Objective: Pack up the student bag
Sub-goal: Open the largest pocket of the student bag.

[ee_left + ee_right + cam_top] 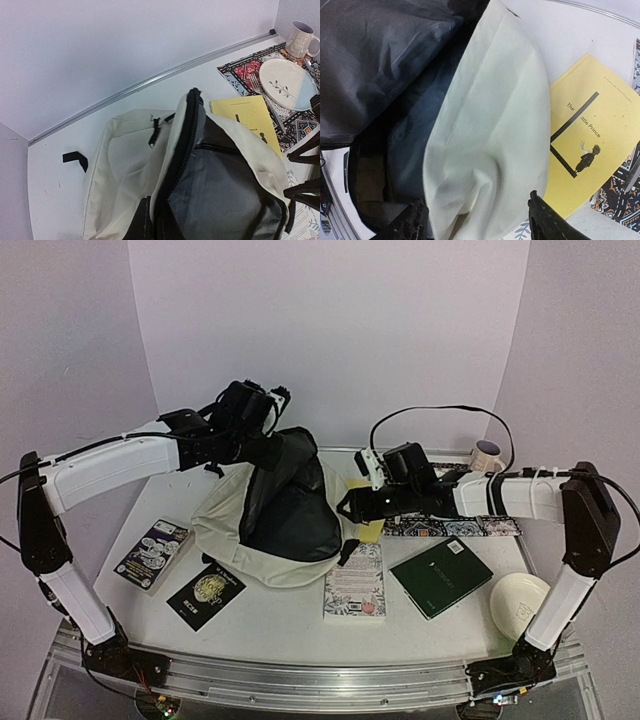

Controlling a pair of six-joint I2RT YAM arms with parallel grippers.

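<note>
Cream fabric, soft and floppy: the student bag [225,530] slumps on the counter [290,630] below the left claw [270,443], which is pinched on its raised zipper rim [186,131]. The right claw [479,222] gapes, straddling the limp side wall. That stiffer rim looks the best hold.

I see the white table [280,630] carrying the student bag [222,530] at its middle, with a comic book [152,553] and a black book [205,596] near left. Right of the bag lie a floral book [355,580], green book [441,576], yellow book [590,135], patterned mat [450,527] and white dish [520,602].
</note>
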